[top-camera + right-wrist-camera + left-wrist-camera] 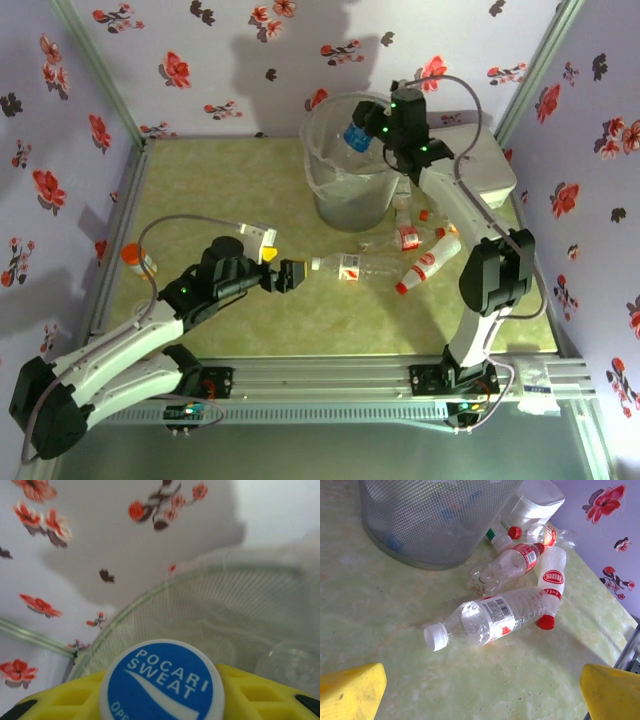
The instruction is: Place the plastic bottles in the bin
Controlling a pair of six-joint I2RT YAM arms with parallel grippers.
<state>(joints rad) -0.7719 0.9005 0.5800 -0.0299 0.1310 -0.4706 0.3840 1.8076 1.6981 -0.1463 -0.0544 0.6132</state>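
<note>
POCARI SWEAT on blue cap (pixel 161 682); below, perhaps OPE

Pale purple walls (pixel 200 60) on three sides, red and dark flowers on them. Grey shadows (pixel 300 45) on back wall. Table (pixel 230 185) top yellow-green, cloudy like marble. Silver metal rail (pixel 330 372) along near edge.

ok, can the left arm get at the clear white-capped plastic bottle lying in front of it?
Probably yes. The open left gripper faces the clear white-capped plastic bottle, with bare green table between them. A red-capped white bottle crowds only its far end.
</note>
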